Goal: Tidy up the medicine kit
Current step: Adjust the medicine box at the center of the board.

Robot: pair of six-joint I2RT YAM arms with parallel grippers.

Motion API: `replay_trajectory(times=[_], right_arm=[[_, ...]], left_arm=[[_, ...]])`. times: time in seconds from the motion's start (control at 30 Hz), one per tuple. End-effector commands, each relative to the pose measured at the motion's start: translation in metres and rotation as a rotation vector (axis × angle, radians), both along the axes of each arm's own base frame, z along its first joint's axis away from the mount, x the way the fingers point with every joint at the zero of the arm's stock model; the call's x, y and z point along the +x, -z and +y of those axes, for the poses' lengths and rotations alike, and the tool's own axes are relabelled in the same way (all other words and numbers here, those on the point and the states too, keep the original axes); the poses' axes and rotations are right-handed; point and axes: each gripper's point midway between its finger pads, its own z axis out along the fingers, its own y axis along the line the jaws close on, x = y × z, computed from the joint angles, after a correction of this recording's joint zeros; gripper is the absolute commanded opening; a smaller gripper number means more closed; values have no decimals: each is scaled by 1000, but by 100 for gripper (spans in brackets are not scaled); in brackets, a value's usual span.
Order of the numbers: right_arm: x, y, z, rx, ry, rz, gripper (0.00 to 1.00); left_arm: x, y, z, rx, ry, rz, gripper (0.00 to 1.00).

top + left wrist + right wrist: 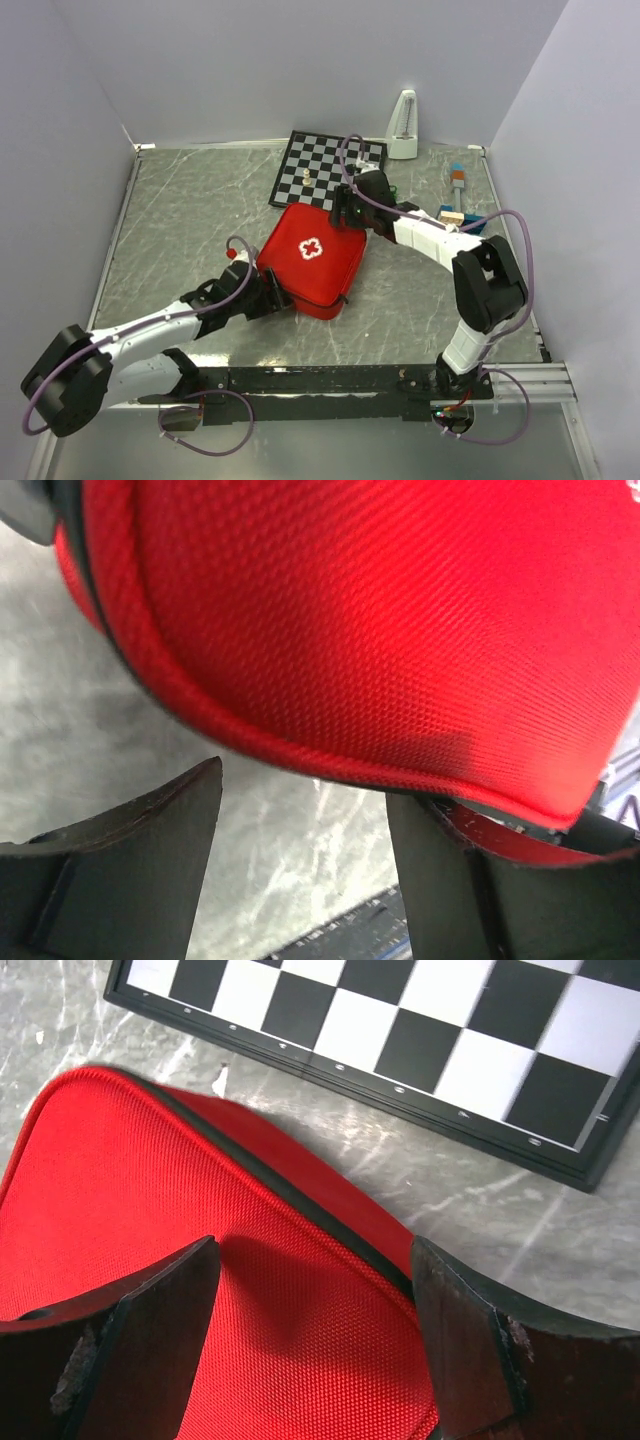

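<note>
The medicine kit (310,255) is a red zip case with a white cross on top, lying shut on the grey table. My left gripper (278,296) is at its near-left edge. In the left wrist view the red fabric (380,620) fills the upper frame and my left gripper (305,785) is open just below the rim, with only table between the fingers. My right gripper (350,208) is over the kit's far right corner. In the right wrist view it (315,1250) is open above the red cover (150,1190), holding nothing.
The black-and-white chessboard (330,165) lies just behind the kit, with one pale piece (306,176) on it; its edge (400,1080) is near my right gripper. A white metronome-like object (403,125) stands at the back. Small blocks (457,182) lie at the right. A dark rail (330,380) runs along the near edge.
</note>
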Motion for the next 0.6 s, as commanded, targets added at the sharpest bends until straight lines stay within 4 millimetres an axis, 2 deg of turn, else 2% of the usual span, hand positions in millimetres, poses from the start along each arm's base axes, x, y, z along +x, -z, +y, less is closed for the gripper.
replay_trajectory(times=[0.0,0.17,0.27,0.33,0.47,0.5,0.57], right_arm=[[-50,23,-2,6,-60,116,82],[-82,36,-10,-1,-82,147,82],[-88,38,-23,-30,-40,138,83],[-87,23,-33,-39,2,84,83],[-88,-34,-48,-42,69,-74,84],[-91,-48,-46,-51,62,-107,84],[-103,-60,-35,-79,11,-134,83]], left_arm=[[51,-34,-2,-22,-59,-166,71],[73,-34,19,-20,-96,-188,70],[74,-41,22,-36,-93,-189,69],[70,-50,23,-56,-89,-207,69],[50,-74,30,-112,-74,-299,69],[45,-84,32,-139,-76,-329,69],[33,-101,28,-199,-69,-379,70]])
